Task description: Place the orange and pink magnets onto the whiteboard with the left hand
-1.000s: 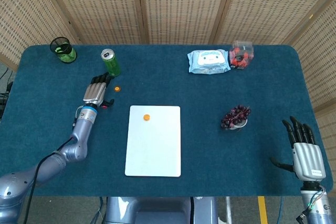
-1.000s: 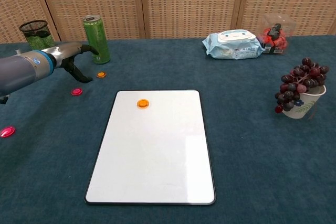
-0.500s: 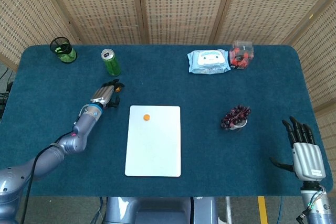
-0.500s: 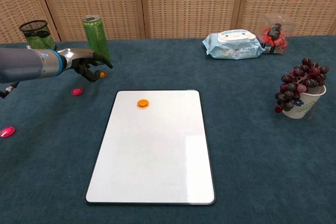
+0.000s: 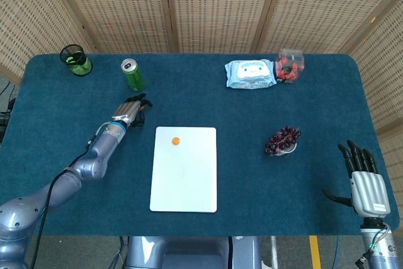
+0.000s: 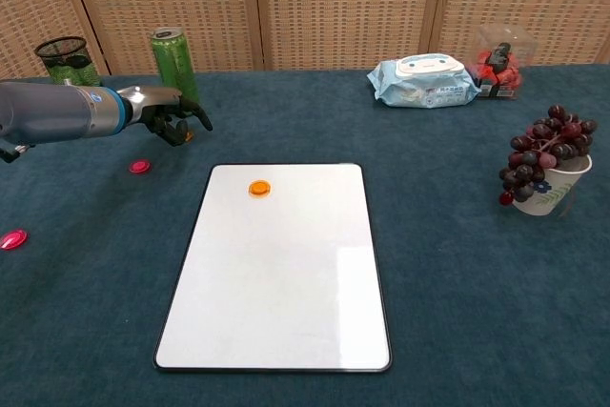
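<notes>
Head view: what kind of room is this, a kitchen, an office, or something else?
Probably a staged test area rather than a lived-in room. Woven screens wall off a table under blue cloth, and unrelated things sit spaced out on it: a whiteboard, a green can, a cup of grapes.

Silver arms, black-fingered left hand point(image 6: 170, 113)

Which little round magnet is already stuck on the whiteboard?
The orange magnet near the whiteboard's top edge. The two pink magnets lie on the blue table instead.
</notes>
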